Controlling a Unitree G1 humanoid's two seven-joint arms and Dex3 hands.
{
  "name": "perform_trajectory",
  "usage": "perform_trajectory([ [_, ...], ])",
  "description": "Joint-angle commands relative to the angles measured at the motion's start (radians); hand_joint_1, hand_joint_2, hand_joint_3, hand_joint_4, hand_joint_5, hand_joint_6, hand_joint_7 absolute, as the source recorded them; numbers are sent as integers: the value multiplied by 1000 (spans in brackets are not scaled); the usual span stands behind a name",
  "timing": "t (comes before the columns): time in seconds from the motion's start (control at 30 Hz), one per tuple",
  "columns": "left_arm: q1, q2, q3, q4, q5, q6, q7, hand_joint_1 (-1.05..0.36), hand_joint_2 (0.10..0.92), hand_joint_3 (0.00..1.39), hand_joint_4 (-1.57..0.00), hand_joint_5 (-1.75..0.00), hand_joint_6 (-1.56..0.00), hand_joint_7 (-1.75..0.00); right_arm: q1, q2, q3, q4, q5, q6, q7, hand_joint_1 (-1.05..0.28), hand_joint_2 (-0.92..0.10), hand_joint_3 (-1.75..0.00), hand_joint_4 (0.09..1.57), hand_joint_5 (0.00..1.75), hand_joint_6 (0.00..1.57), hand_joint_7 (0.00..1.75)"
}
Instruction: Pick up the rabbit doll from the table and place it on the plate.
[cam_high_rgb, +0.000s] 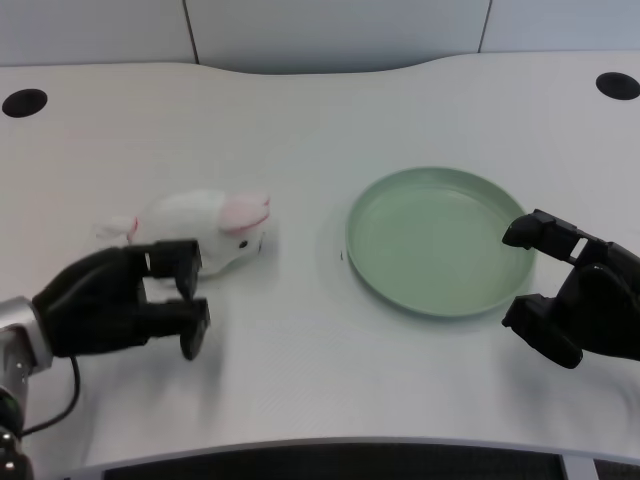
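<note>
Fingers of the black left hand (125, 300) nearly shut, empty, overlapping the white plush rabbit doll (200, 228) left of centre. Right of centre sits the round pale-green plate (370, 205).

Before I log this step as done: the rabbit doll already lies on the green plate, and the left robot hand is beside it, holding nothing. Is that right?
Not quite. In the head view the rabbit doll lies on the white table, left of the green plate, which holds nothing. The rest stands: the left robot hand is beside the doll, holding nothing.
</note>
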Motion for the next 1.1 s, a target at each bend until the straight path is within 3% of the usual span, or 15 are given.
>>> perform_trajectory([
  [0.03,43,-15,-2,-83,-2,-193,68,-548,878,70,-472,-1744,-555,-1504,-13,-10,0,-4,-4,4,-1,-524,-875,-7,1034,1746,931,1314],
  [0.07,49,-21,-1,-109,-14,-241,60,-560,899,58,-449,-1744,-586,-1429,-14,-10,0,-1,-3,10,5,-515,-877,-8,1036,1746,927,1328],
  [0.17,64,-29,-4,-228,-64,-336,2,-631,919,62,-570,-1408,-818,-842,-13,-7,0,-5,-3,14,-4,-544,-871,-3,1036,1746,933,1267],
  [0.23,75,-30,-10,-308,-97,-381,-22,-634,921,91,-636,-1019,-925,-372,-11,-6,3,-9,-6,10,-11,-573,-867,-2,1043,1746,950,1278],
  [0.27,79,-31,-12,-337,-109,-411,-25,-634,921,97,-660,-919,-952,-266,-11,-5,4,-10,-7,9,-11,-578,-866,-2,1045,1746,952,1283],
  [0.33,59,-32,-14,-375,-100,-556,21,-669,921,137,-727,-544,-914,-74,-11,-3,3,-11,-5,6,-8,-587,-872,-5,1042,1746,942,1292],
  [0.4,13,-16,-19,-359,-25,-725,134,-715,921,165,-689,-252,-770,-15,-9,-1,2,-12,-3,1,-7,-579,-877,-7,1034,1746,937,1312],
  [0.47,-28,6,-30,-304,76,-857,266,-758,921,181,-589,-120,-635,-3,-8,0,0,-11,-2,-3,-8,-581,-875,-5,1028,1746,924,1345],
  [0.6,-98,71,-99,-205,424,-968,682,-830,921,232,-445,-22,-484,0,-8,-1,1,-12,-3,-2,-6,-574,-878,-6,1022,1746,908,1363],
  [0.83,-228,125,-390,-94,936,-730,1410,-1037,921,463,-89,-1,-139,-1,-11,-3,1,-11,-2,13,-5,-573,-869,-2,1017,1746,908,1330],
  [0.93,-278,97,-484,-21,1015,-593,1544,-1047,921,538,-28,0,-78,0,-10,-1,2,-12,-1,20,-6,-549,-869,-3,1017,1746,918,1295],
  [1.1,-318,30,-588,94,1050,-414,1633,-1048,921,655,0,1,-28,-4,-3,5,4,-25,-4,-6,-8,-562,-877,-8,1030,1746,940,1297],
])
